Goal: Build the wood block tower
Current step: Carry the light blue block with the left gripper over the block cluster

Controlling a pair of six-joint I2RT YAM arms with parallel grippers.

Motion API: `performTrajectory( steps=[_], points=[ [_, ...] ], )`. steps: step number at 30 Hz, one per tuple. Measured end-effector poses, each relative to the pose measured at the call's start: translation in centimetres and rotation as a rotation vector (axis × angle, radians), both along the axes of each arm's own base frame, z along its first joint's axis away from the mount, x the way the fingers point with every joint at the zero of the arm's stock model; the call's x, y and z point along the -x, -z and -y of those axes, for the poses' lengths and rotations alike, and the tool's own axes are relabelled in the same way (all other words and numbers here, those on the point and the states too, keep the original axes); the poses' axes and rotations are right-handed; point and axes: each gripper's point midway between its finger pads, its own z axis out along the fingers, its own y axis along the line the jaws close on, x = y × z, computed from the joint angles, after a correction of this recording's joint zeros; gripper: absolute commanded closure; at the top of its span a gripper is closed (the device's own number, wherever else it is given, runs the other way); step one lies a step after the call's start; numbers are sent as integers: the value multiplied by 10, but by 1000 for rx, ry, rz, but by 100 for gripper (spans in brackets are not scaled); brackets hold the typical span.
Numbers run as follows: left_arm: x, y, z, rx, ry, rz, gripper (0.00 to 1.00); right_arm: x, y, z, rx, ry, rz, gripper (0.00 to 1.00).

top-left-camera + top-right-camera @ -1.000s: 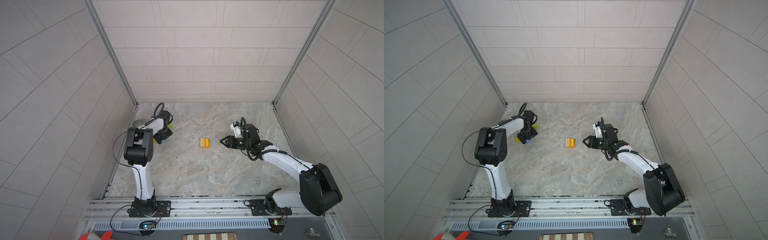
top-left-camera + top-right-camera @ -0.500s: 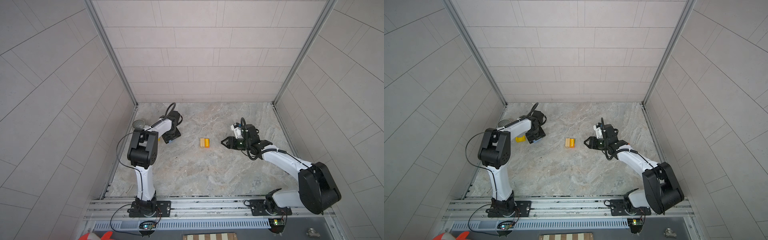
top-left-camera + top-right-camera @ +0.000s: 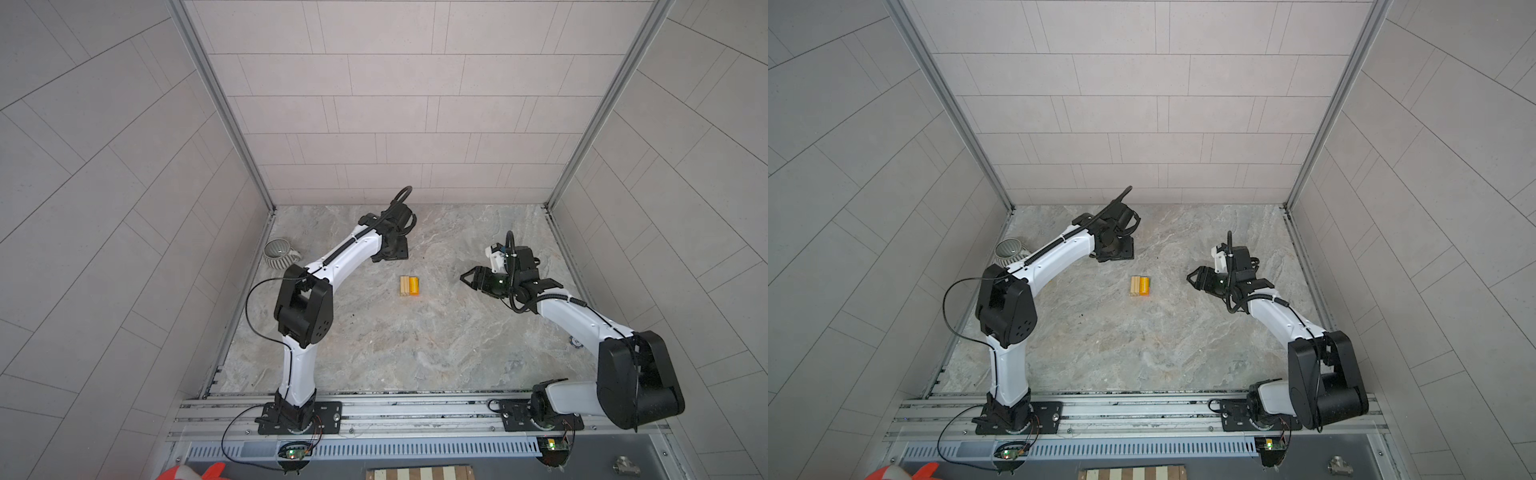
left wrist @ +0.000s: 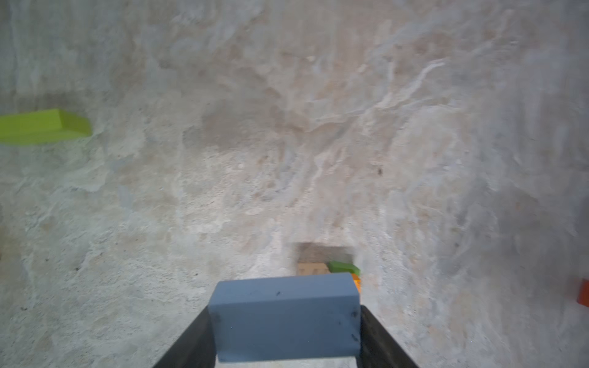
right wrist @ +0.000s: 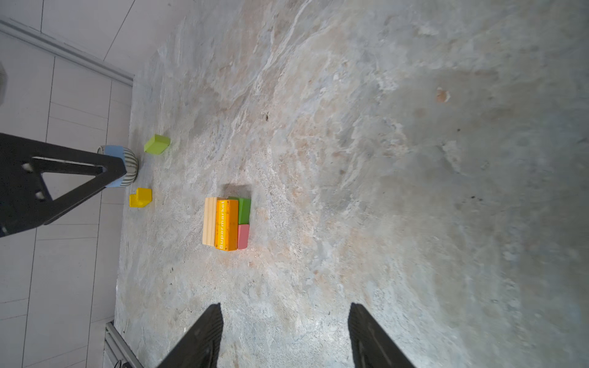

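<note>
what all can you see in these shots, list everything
tan block: 1, plain wood, mid-table, flush against the orange block
orange block: 1, orange with white lettering, mid-table
green block: 1, dark green, against the orange block
pink block: 1, pink-red, beside the green block
lime block: 1, lime green, loose near the mug
yellow piece: 1, yellow, stepped, loose near the mug
blue block: 1, blue, in the left jaws
mug: 1, grey ribbed, by the left wall
table: 1, marbled grey
left jaws: black, shut on the blue block
right jaws: black, open, empty
</note>
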Motion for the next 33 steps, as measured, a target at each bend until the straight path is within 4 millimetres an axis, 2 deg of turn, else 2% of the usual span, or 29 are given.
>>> performTrajectory(
  steps=[2, 5, 10, 23, 33],
  points=[
    [1, -3, 16, -3, 44, 8, 50, 1, -1, 6, -3, 15, -1, 35],
    [6, 6, 27, -25, 76, -11, 50, 2, -1, 12, -7, 31, -2, 35],
    [14, 27, 32, -59, 93, -58, 49, 3, 1, 16, -9, 42, -11, 35],
    [18, 58, 39, -93, 108, -104, 48, 9, 11, 16, -11, 38, -31, 35],
    [27, 84, 40, -112, 93, -145, 48, 8, 10, 15, -20, 38, -21, 35]
  ],
)
